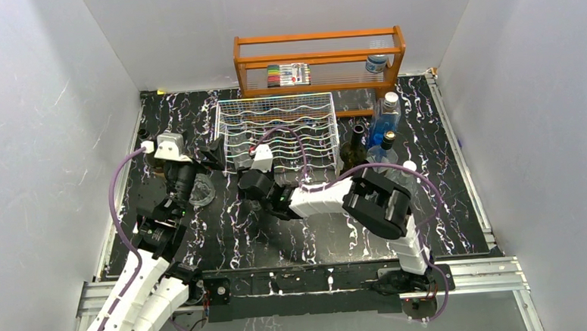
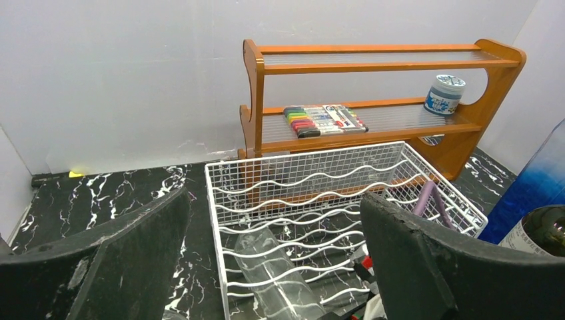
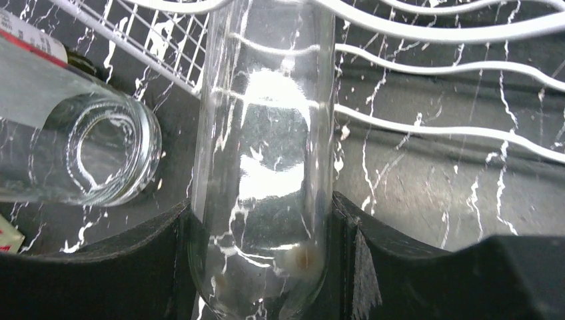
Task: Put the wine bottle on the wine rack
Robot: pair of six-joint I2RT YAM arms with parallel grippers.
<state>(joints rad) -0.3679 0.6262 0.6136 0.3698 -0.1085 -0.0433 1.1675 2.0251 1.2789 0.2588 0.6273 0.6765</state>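
Plainly one wine rack point(image 2: 320, 167); right gripper point(image 3: 261, 215) clamps one clear wine bottle point(image 3: 266, 133)

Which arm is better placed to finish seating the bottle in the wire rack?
Right. The right claw is clamped on the clear glass wine bottle, which already lies partway in the white wire-grid rack. The left claw stands open and empty at the rack's left edge.

2 white arms point(image 1: 319, 200) with black joints, purple cables point(image 1: 113, 194), black claws point(image 2: 273, 267).
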